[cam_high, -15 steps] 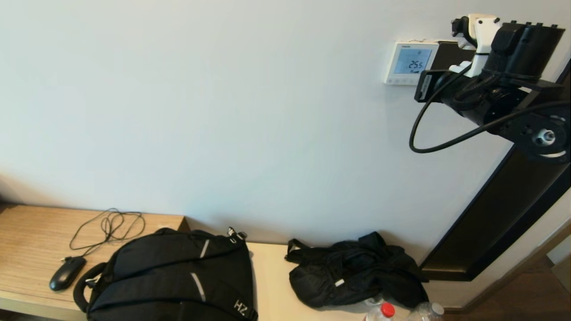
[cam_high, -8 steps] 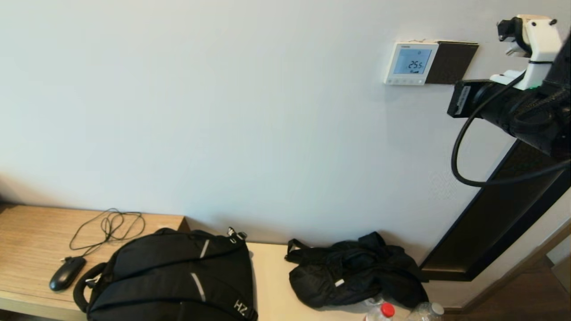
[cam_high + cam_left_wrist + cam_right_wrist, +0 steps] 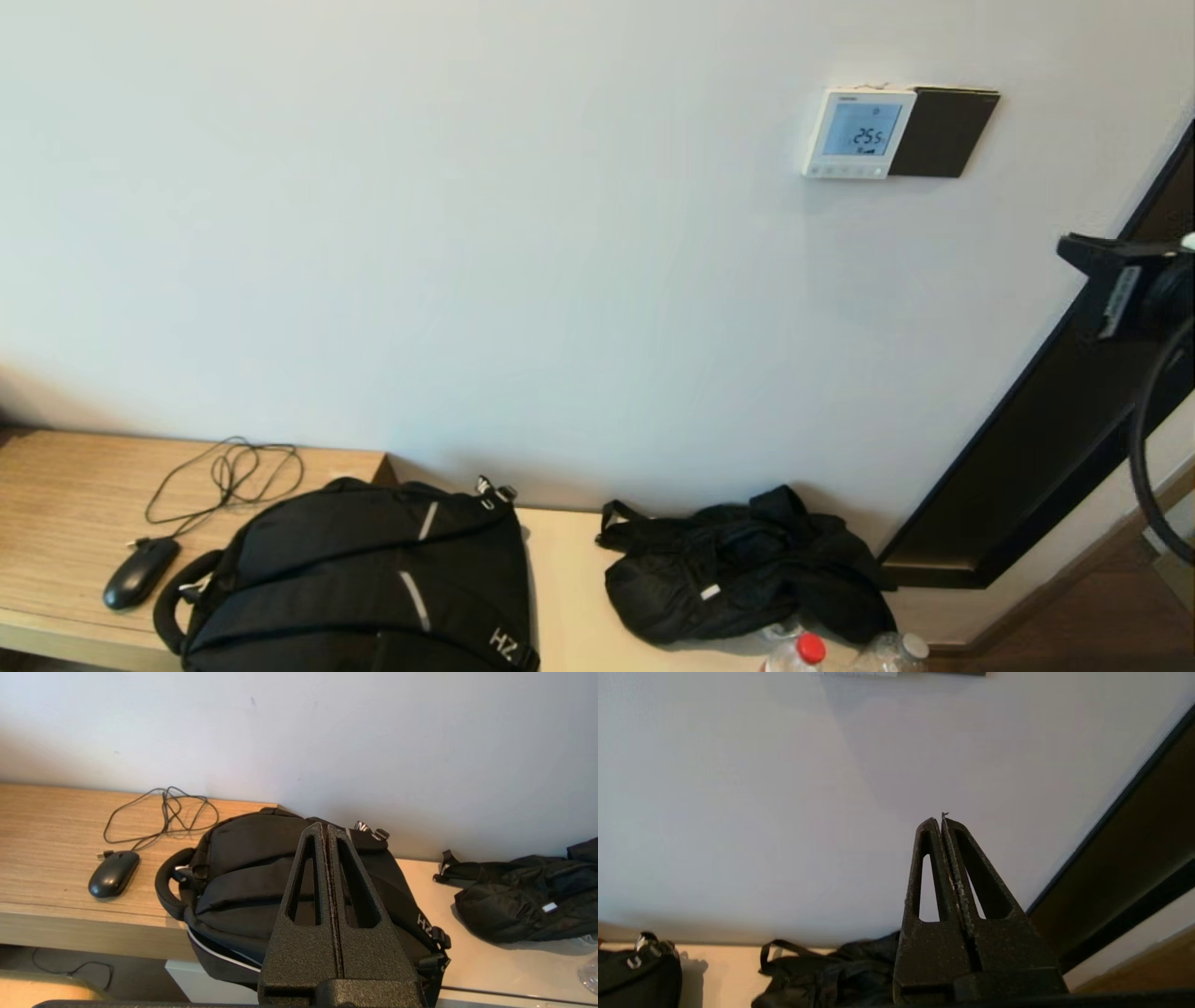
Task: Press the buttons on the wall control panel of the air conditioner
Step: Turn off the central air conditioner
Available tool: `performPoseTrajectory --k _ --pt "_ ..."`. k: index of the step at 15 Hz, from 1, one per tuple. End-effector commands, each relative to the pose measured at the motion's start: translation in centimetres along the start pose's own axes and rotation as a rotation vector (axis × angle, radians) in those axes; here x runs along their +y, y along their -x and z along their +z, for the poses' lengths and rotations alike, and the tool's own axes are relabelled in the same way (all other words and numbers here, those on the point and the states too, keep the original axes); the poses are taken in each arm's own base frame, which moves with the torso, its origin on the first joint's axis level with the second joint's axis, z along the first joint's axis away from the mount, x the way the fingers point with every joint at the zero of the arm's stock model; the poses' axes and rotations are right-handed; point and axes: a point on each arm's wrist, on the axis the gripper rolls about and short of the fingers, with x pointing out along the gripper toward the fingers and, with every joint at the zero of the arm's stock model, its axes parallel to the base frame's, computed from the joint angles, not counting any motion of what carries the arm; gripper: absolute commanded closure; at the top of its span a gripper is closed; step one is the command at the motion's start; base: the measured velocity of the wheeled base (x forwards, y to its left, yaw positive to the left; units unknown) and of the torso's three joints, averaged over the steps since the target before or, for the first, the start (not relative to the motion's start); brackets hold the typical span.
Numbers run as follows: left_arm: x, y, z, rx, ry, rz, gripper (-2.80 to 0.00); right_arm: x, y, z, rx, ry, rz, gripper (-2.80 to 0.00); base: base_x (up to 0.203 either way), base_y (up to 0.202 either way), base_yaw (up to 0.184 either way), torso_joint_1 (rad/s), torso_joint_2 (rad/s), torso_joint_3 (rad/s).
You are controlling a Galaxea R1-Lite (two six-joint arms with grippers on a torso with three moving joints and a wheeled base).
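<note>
The right claw is clenched: its two fingers meet along their full length and grasp nothing. It points at bare white wall, well below the control panel, of which only the lower edge shows at the border of the right wrist view. A dark door frame runs diagonally beside the claw. In the head view only part of the right arm appears, at the right edge, level with the middle of the wall and clear of the panel.

The control panel is mounted high on the wall, right of centre. Its lit screen reads 25.5, and a row of small buttons runs along its lower edge. A dark plate adjoins its right side. Nothing touches the panel.

The left claw is also clenched, fingers pressed together and empty. It hangs above the black backpack on the counter.

On the counter, a black mouse lies to the left of the backpack, with its cable looped toward the wall. A crumpled black bag lies to the right of the backpack, apart from it. A bottle with a red cap and a second, clear bottle stand at the bottom edge of the head view, just in front of the crumpled bag.
</note>
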Motion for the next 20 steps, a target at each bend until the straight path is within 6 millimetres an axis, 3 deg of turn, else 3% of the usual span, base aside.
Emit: performPoseTrajectory --k 1,9,15,20 --pt "0.0 0.0 0.0 -0.001 0.001 0.0 0.0 -1.2 4.0 -0.6 -0.017 -0.005 0.004 0.0 0.0 0.0 0.0 0.0 0.0 0.0" --pt "0.0 0.0 0.0 -0.001 0.001 0.0 0.0 -2.6 10.1 -7.0 0.06 0.01 0.038 0.0 0.0 0.0 0.0 0.0 0.0 0.0" --pt "0.0 0.0 0.0 0.0 0.001 0.001 0.0 -2.6 14.3 -13.0 0.131 0.014 0.079 0.0 0.0 0.0 0.0 0.0 0.0 0.0" --pt "0.0 0.0 0.0 -0.001 0.001 0.0 0.0 -2.4 16.2 -16.2 0.153 0.023 0.079 0.0 0.0 0.0 0.0 0.0 0.0 0.0"
